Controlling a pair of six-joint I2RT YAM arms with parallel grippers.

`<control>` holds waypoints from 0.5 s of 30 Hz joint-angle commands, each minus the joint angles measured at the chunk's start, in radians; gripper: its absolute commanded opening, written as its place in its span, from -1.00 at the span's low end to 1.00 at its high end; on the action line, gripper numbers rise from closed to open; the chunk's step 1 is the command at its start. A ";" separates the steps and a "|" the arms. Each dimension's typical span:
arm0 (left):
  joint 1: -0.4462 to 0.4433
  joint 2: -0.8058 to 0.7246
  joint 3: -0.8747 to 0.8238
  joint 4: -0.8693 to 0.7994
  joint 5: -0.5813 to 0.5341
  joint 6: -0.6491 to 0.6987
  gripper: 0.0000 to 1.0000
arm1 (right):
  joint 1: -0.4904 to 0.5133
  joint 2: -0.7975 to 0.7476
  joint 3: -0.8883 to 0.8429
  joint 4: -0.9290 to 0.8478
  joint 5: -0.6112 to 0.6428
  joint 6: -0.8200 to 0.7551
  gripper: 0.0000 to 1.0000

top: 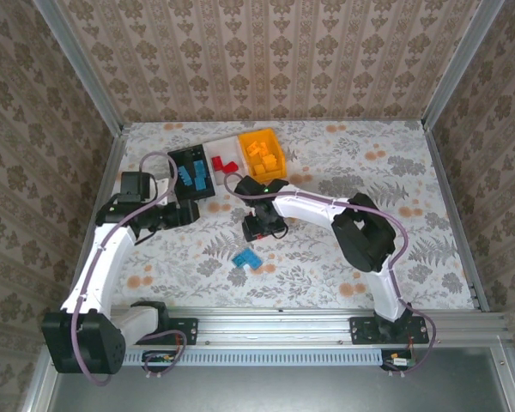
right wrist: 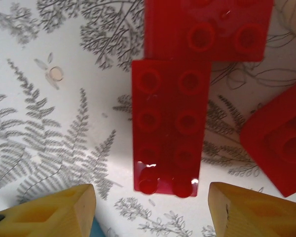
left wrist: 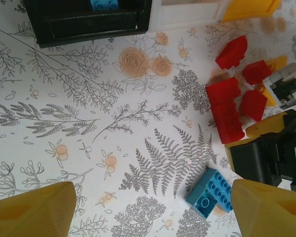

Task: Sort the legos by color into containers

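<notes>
Red brick [right wrist: 170, 123] lies flat on the patterned surface [right wrist: 49, 123] below the right tool [right wrist: 150, 195], which stands wide apart, and the left tool [left wrist: 153, 191] is wide as well.

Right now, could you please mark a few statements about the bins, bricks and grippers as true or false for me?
1. The black bin holds light blue bricks. True.
2. The right gripper is shut on the long red brick. False: its fingers stand apart, clear of the brick's sides, and the brick lies on the table.
3. A blue brick lies loose on the table. True.
4. The orange-yellow bin sits in the middle of the row. False: the white bin is in the middle; the orange-yellow one is at the right end.
5. The left gripper is open and empty. True.
</notes>
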 commanded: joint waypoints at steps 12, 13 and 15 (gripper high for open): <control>0.051 -0.007 -0.025 0.053 0.110 0.007 0.74 | 0.000 0.127 0.127 -0.078 0.093 0.007 0.09; 0.052 -0.008 -0.026 0.054 0.114 0.007 0.75 | 0.000 0.126 0.127 -0.080 0.098 0.007 0.06; 0.051 -0.013 -0.026 0.054 0.113 0.007 0.76 | 0.000 0.120 0.124 -0.083 0.109 0.007 -0.01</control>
